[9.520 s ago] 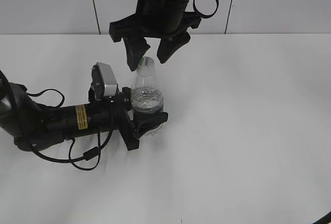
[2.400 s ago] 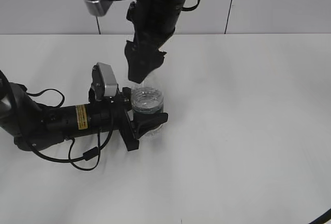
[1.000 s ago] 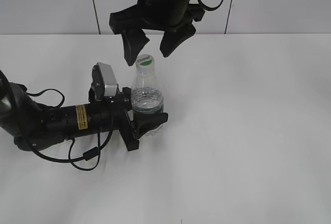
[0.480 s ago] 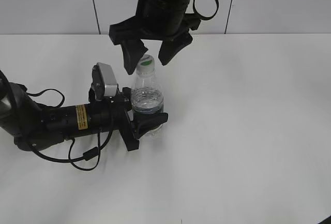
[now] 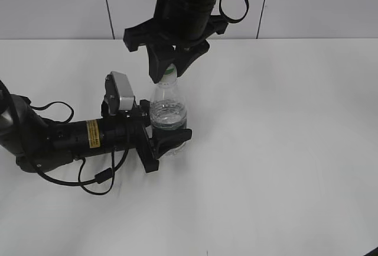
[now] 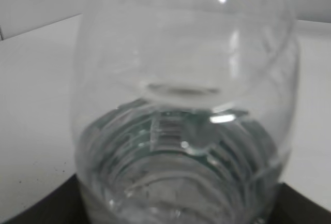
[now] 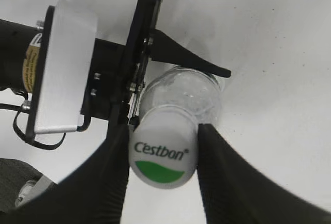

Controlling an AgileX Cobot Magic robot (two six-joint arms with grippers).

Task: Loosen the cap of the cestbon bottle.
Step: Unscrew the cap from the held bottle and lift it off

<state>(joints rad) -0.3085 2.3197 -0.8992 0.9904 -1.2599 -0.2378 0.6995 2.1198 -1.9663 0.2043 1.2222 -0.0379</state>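
Observation:
The cestbon bottle point(image 5: 168, 111) stands upright on the white table, clear with water in it. My left gripper point(image 5: 169, 141) lies low on the table and is shut on the bottle's lower body; the bottle point(image 6: 181, 131) fills the left wrist view. My right gripper point(image 5: 171, 70) comes down from above and is shut on the cap point(image 7: 163, 154), a white cap with a green mark and the word Cestbon. In the right wrist view both fingers of this gripper point(image 7: 164, 131) press the cap's sides, with the bottle's shoulder point(image 7: 191, 92) below. In the exterior view the cap is almost hidden by the fingers.
The white table point(image 5: 283, 149) spreads to the right and front. The left arm with its silver camera block point(image 5: 121, 93) and loose cables point(image 5: 100, 179) lies on the table at the left. A tiled wall point(image 5: 319, 2) stands behind.
My right gripper was open around the cap; it has shut on the cap. The left gripper and the bottle have not moved.

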